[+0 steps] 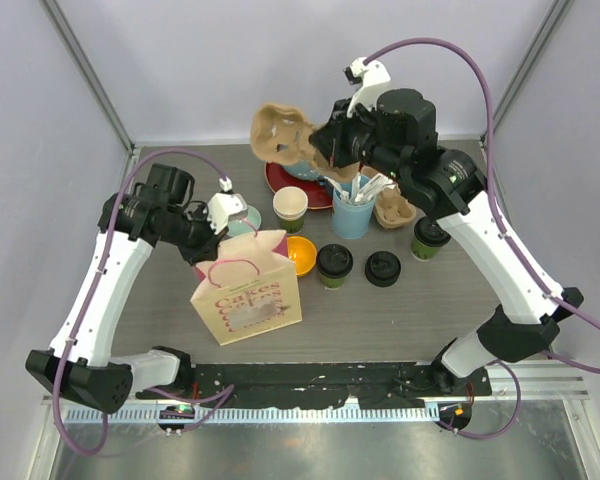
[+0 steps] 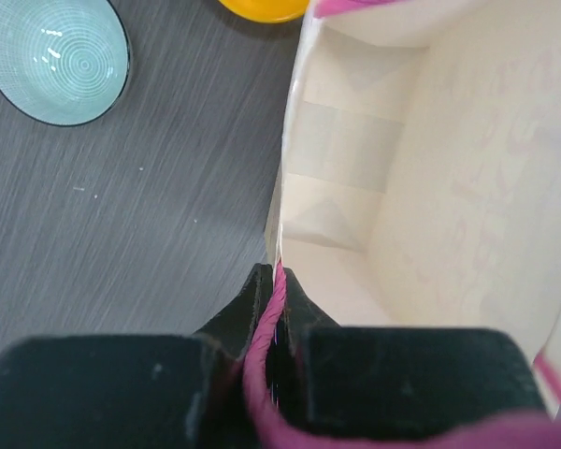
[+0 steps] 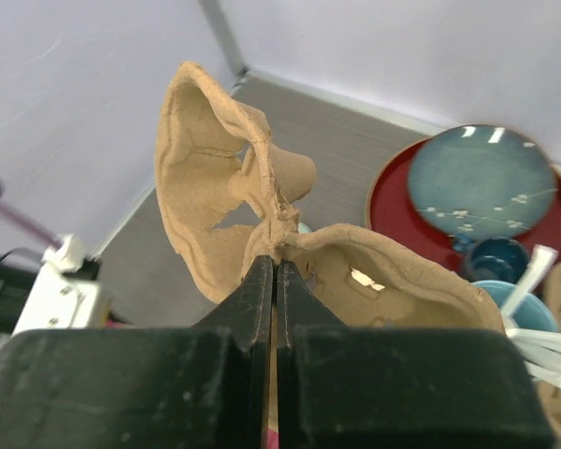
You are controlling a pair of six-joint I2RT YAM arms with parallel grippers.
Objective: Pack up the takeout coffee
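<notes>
**A:** What sits on the tabletop, going from the left?

**B:** One teal bowl, partly under the left arm. Next comes one paper bag, standing open. The left fingers are pressed together on its left rim. Just behind the bag is one orange bowl.

**A:** And the coffees?

**B:** There are three dark green cups, all outside the bag. One open cup, cream inside, stands behind the orange bowl. Two wear black lids. The middle lidded cup is just right of the orange bowl, and the right lidded cup is close under the right arm. At least one loose black lid lies between those two, but I cannot tell how many there are.

**A:** What else?

**B:** One red plate at the back carries a blue plate. One light-blue cup holds white utensils. There are two pulp carriers. The raised carrier hangs in the air over the red plate, with the right fingers clamped on its middle ridge. The second carrier rests between the light-blue cup and the right lidded cup.

**A:** Is anything in the way?

**B:** The right arm crosses above the light-blue cup and the second carrier, hiding part of each.
</notes>
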